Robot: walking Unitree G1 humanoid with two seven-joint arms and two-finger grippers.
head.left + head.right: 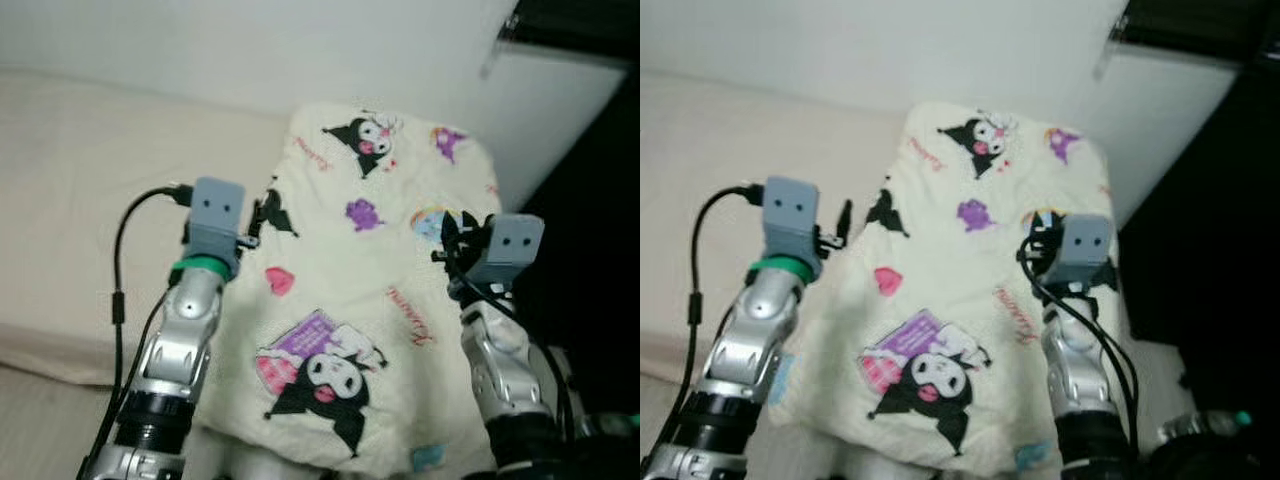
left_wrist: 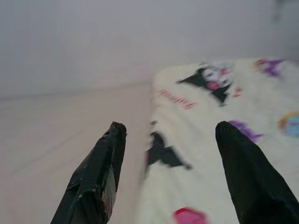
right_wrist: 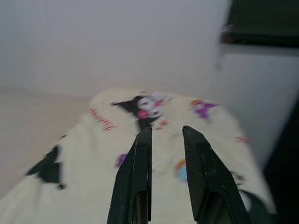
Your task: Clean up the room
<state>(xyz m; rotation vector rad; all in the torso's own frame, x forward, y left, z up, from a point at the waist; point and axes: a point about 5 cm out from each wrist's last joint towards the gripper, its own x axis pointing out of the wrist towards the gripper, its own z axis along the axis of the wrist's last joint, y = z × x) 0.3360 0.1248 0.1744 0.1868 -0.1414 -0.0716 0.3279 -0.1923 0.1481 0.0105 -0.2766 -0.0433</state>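
A cream pillow (image 1: 345, 285) printed with black-and-white cartoon figures, pink hearts and purple shapes lies on the beige bed (image 1: 70, 190), its far end against the wall. My left gripper (image 2: 170, 126) is open at the pillow's left edge, one finger over the bed sheet and the other over the pillow. At the pillow's right edge is my right gripper (image 3: 166, 129). Its fingers (image 3: 140, 154) are close together with a narrow gap, and nothing is between them.
A white wall (image 1: 250, 50) runs behind the bed. To the right stands a white panel (image 1: 565, 110) and then a dark space (image 1: 600, 280). Low at the right lies a small thing with a teal cap (image 1: 1240, 418).
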